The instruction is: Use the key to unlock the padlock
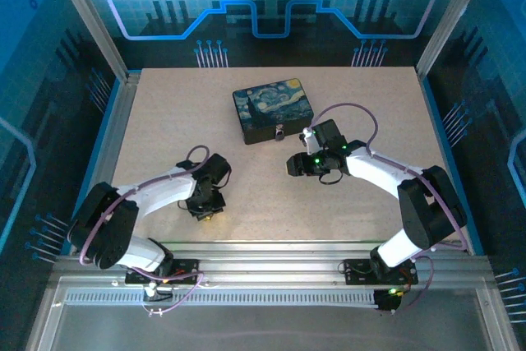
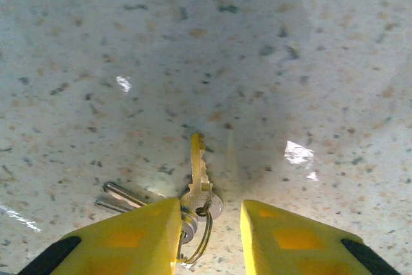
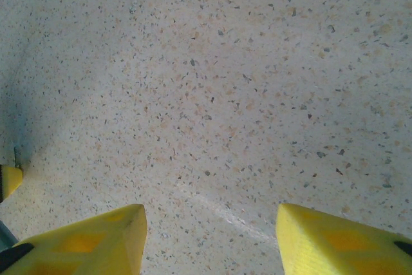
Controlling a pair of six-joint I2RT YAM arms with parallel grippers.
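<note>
The key [image 2: 198, 170] is a thin metal piece lying on the speckled table, its toothed blade pointing away from me. Its round head sits on a ring [image 2: 201, 236] with two other keys [image 2: 119, 194]. My left gripper [image 2: 211, 209] is partly closed and low over the table [image 1: 164, 133]. The key's head lies between the yellow fingers [image 2: 132, 239], against the left one. A small padlock [image 1: 280, 131] sits at the front edge of the painted box [image 1: 271, 108]. My right gripper [image 3: 211, 214] hangs open over bare table, just in front of the box [image 1: 292, 164].
A small yellow piece [image 3: 8, 180] shows at the left edge of the right wrist view; I cannot tell what it is. Metal frame rails [image 1: 271, 265] run along the near edge, and blue-lit walls [image 1: 271, 6] enclose the back and sides.
</note>
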